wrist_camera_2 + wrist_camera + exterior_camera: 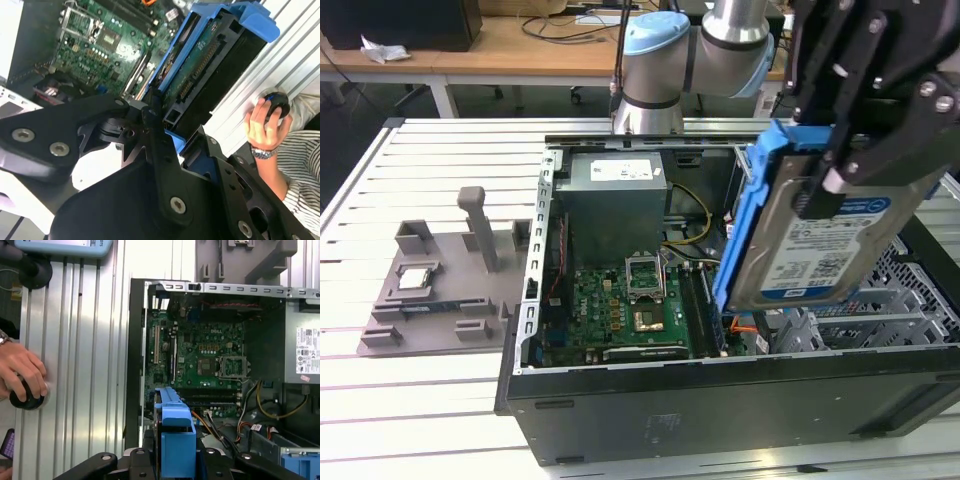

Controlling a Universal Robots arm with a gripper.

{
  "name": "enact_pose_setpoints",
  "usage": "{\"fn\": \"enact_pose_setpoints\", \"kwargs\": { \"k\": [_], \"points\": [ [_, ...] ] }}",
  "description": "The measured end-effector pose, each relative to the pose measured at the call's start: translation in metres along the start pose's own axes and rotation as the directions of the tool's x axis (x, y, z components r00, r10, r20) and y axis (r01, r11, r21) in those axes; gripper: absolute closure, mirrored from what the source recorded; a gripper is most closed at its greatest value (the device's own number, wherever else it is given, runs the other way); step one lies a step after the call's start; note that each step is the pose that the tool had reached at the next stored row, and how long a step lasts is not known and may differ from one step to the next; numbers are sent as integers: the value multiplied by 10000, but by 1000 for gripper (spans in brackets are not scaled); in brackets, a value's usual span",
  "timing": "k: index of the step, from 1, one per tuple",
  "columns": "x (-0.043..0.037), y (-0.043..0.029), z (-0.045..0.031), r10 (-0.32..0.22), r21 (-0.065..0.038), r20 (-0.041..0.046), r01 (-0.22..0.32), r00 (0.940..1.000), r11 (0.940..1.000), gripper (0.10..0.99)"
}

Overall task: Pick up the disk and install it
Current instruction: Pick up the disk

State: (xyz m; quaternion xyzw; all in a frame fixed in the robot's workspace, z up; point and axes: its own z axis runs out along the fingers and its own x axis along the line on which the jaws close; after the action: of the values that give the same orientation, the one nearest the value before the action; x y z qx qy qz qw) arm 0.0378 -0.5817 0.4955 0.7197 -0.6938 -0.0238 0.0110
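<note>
the pincer (820, 185) is clamped on the disk (825, 240) and holds it in the air over the open computer case (720, 410), toward the exterior view's right. the disk is steeply tilted, almost on edge. its long axis runs from the gripped upper end down toward the case interior, beside the motherboard (620, 300). the labelled face turns toward the exterior camera, with a blue rail (745, 220) along the edge on the exterior view's left. a person's hand (22, 372) rests on a black knob (25, 400) on the tabletop (85, 390) beside the case.
</note>
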Motion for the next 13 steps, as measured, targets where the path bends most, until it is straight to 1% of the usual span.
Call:
{"fn": "enact_pose_setpoints", "kwargs": {
  "k": [2,4,7,11,12,13],
  "points": [
    [1,-77,3,0,-19,-2,0,10000,10000,718],
    [3,-132,23,1,-46,0,-1,10000,10000,718],
    [6,-181,56,1,-69,2,-1,10000,10000,718],
    [9,-259,72,1,-85,1,-1,10000,10000,718],
    [11,-311,79,2,-89,2,-2,10000,10000,718],
    [12,-339,82,2,-91,2,-2,10000,10000,718]
  ]
}}
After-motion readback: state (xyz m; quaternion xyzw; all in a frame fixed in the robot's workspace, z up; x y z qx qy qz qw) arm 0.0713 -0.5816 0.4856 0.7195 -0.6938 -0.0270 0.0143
